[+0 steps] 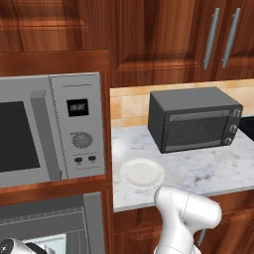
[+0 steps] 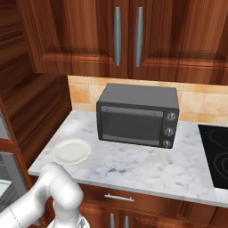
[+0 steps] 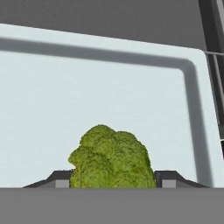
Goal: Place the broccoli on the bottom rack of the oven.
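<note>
The broccoli (image 3: 111, 159), a small green floret, sits between my gripper's (image 3: 113, 180) two dark fingertips (image 3: 168, 178), which press against its sides; the gripper is shut on it. Its stalk is hidden. It hangs just over a pale flat tray (image 3: 109, 87) with a raised rim inside the oven (image 1: 93, 218). The oven's steel frame and ribbed grey interior show at the lower left of the left base view, where my arm reaches down into the cavity.
A steel microwave (image 1: 74, 129) sits right above the oven. On the marble counter (image 1: 198, 168) lie a white plate (image 1: 142, 173) and a black toaster oven (image 1: 193, 119). A black cooktop (image 2: 216, 156) lies at the far right. The tray's rim (image 3: 194, 113) runs close on the right.
</note>
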